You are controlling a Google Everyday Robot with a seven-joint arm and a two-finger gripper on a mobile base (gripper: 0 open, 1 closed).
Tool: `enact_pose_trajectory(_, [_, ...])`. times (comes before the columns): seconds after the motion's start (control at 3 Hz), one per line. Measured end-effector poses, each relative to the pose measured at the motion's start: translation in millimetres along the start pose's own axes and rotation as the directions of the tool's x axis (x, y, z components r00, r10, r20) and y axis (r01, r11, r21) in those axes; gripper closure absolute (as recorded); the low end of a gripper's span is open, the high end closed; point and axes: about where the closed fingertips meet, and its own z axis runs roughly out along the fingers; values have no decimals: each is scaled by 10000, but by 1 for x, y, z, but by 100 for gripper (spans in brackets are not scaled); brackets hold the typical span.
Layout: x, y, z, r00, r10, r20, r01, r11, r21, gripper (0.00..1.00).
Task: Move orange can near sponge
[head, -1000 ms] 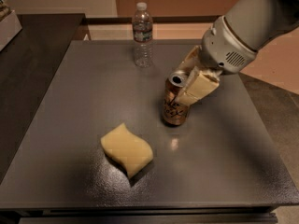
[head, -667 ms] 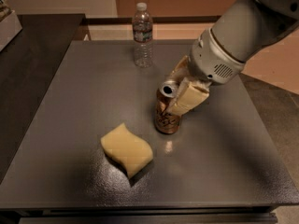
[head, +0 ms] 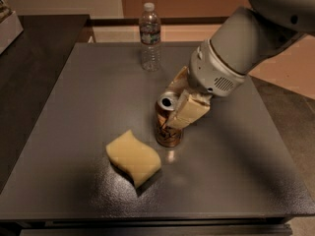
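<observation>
Orange can (head: 168,133) sits loosely between the gripper's (head: 173,111) opening fingers, the sponge (head: 134,157) lying near, lower-left of the gripper.

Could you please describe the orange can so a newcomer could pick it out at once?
On the dark grey table, look near the middle, just right of the pale yellow sponge. The orange can is there, loosely surrounded near its top by the gripper; unlike the clear water bottle at the far edge, it is brown-orange metal.
</observation>
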Motion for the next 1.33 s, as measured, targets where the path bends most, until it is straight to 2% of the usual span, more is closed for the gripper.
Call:
enact_pose_trajectory(0.67, [-2, 1, 1, 10000, -49, -14, 49, 10000, -17, 12])
enact_pose_trajectory(1.0, [-3, 2, 2, 10000, -71, -19, 71, 10000, -25, 0])
enact_pose_trajectory(1.33, [-3, 2, 2, 10000, -72, -19, 72, 10000, -26, 0])
